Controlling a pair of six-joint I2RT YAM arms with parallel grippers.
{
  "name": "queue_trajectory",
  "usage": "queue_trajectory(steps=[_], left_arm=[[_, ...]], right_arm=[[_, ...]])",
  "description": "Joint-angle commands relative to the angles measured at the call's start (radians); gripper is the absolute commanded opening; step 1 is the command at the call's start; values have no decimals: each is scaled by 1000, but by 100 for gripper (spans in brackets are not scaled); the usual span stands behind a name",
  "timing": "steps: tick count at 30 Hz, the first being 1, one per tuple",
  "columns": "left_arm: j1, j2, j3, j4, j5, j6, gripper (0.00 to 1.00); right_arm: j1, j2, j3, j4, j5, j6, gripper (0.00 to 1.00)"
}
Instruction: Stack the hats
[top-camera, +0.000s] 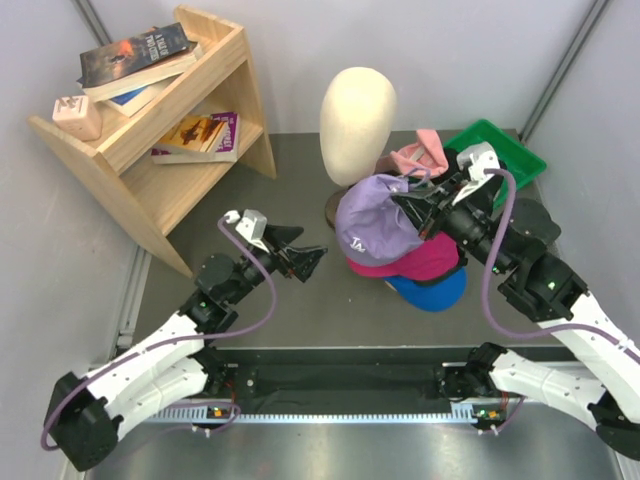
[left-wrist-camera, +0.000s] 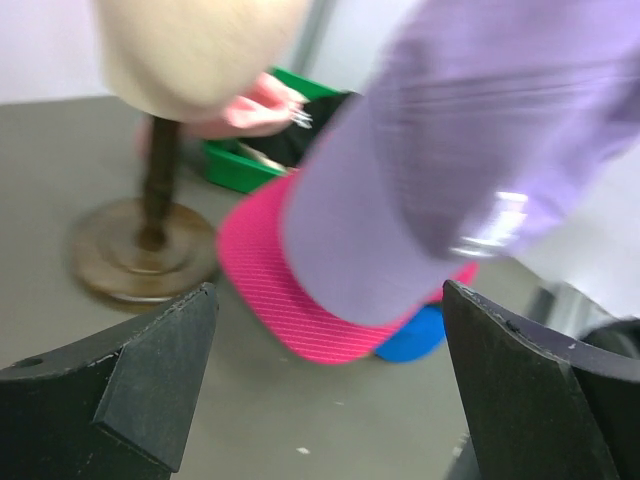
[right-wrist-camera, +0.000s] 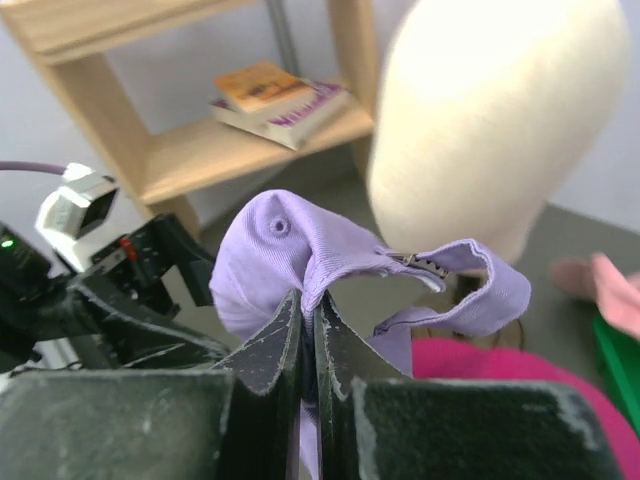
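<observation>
Two caps sit stacked on the desk (top-camera: 300, 315): magenta cap (top-camera: 428, 258) over blue cap (top-camera: 437, 291). Lavender cap (top-camera: 375, 222) hangs over them beside the mannequin head (top-camera: 358, 108), its fabric pinched between the right fingers (right-wrist-camera: 272, 350). Left fingers (left-wrist-camera: 160, 370) spread, empty, nearby.

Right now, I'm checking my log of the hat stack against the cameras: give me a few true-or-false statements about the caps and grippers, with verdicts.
1. The right gripper is shut on the lavender cap. True.
2. The left gripper holds the magenta cap. False: it is open and empty, beside the stack.
3. The magenta cap lies on the blue cap. True.
4. The mannequin head wears the lavender cap. False: the head is bare.
</observation>
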Motion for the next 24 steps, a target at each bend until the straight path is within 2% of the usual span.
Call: queue_trajectory(steps=[1,5,10,24], left_arm=[[4,94,-39,319,150,-130,96],[2,200,-24,396,218,-174,95],[2,317,30,405,271,-201,91],[-11,479,19,566,291,-335,83]], right_arm=[[-30,-45,-86,44,177,83,0],[-137,-91,-175,36,185,126,0],[-272,-160,-256,30,186,146,0],[-445,-232,-400,64,234,173,0]])
